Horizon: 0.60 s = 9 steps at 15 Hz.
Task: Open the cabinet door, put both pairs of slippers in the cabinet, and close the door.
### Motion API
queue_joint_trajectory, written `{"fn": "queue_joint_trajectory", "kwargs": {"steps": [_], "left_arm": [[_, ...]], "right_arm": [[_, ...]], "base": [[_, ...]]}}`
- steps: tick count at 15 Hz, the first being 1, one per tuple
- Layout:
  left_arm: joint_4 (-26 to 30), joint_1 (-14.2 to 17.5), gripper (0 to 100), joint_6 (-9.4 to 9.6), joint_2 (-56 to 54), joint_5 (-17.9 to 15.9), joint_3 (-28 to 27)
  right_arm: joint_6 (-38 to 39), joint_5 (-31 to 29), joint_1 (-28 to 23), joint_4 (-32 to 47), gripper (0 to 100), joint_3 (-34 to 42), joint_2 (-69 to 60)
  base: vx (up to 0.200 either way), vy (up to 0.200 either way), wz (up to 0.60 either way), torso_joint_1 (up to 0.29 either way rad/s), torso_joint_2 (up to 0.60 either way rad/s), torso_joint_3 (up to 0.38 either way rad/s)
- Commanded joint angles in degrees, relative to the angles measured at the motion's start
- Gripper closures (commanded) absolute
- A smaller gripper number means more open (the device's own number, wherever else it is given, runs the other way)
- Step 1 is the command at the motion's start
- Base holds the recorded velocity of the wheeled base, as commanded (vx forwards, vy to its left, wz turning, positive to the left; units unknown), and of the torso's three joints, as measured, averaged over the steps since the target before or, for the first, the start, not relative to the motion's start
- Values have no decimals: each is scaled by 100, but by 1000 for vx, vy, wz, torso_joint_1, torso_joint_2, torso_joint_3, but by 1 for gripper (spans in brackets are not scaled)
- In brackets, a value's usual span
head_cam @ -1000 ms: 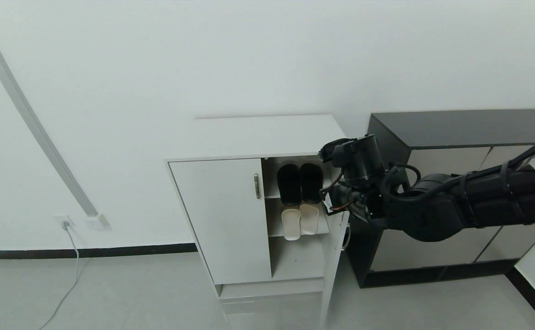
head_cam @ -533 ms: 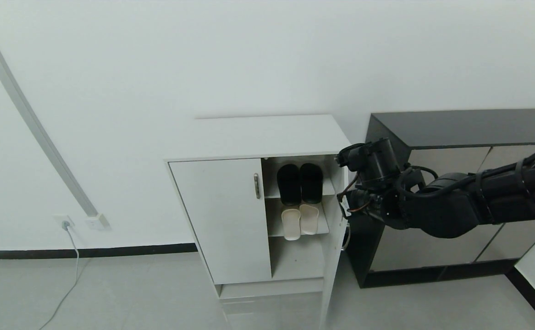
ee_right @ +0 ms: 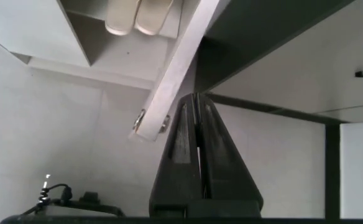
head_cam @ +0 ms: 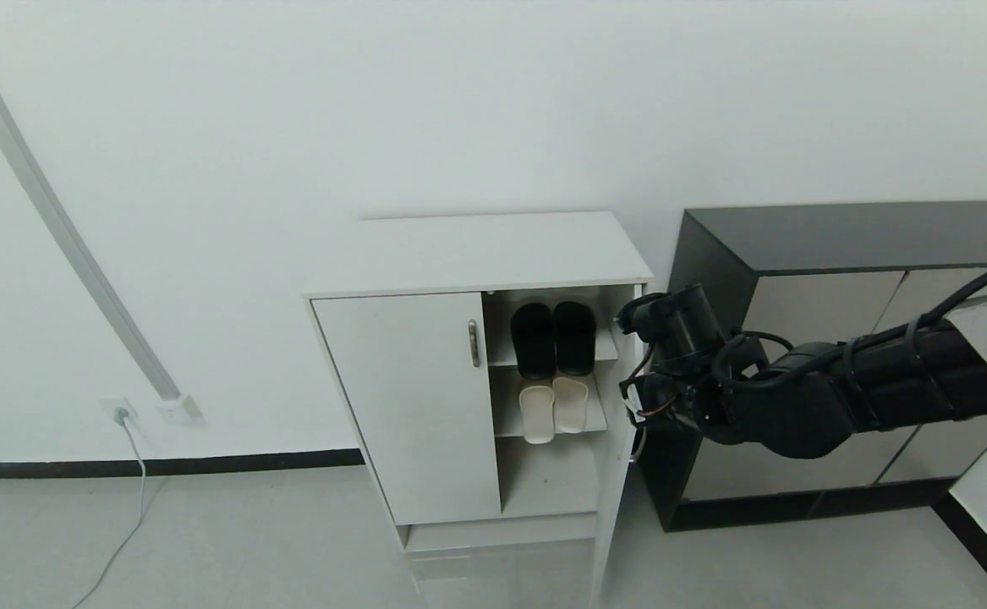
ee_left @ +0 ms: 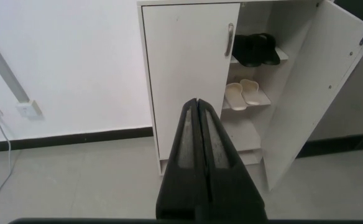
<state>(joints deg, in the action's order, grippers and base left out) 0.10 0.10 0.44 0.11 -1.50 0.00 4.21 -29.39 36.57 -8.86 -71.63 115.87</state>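
Standing against the wall, the white cabinet had its left door shut and its right door swung wide, seen edge-on from the head. Inside the open half, the black slippers lay side by side on the upper shelf. The white slippers lay as a pair on the middle shelf directly at 6 o'clock from them, toes pointing out. A dark sideboard stood at 3 o'clock from the cabinet. The right hand was clenched with its fingers pressed together, grasping nothing. It sat just beside the free edge of the right door, near the small metal handle, though contact could not be judged. The left hand was likewise clenched on nothing, held well back and facing the cabinet front. Compared with a second before, the right arm had drawn away from the cabinet opening toward 3 o'clock and dropped lower, uncovering the cabinet's right side. Both pairs of slippers and the doors had kept their places.
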Motion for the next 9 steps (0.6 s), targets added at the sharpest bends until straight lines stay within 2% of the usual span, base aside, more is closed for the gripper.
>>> {"fn": "queue_joint_trajectory", "kwargs": {"steps": [1,4,5,9], "left_arm": [[-1,-1,100,0,-2,1,0],[-1,-1,100,0,7,1,0],[-1,-1,100,0,-2,1,0],[-1,-1,100,0,7,1,0]], "right_arm": [[28,223,8,-248,100,-61,313],[265,654,8,-1214,100,-141,621],[397,1014,8,-1768,100,-123,700],[740,1586,-1,-2559,100,150,682]], "base": [[0,0,0,0,0,0],[0,0,0,0,0,0],[0,0,0,0,0,0],[0,0,0,0,0,0]]}}
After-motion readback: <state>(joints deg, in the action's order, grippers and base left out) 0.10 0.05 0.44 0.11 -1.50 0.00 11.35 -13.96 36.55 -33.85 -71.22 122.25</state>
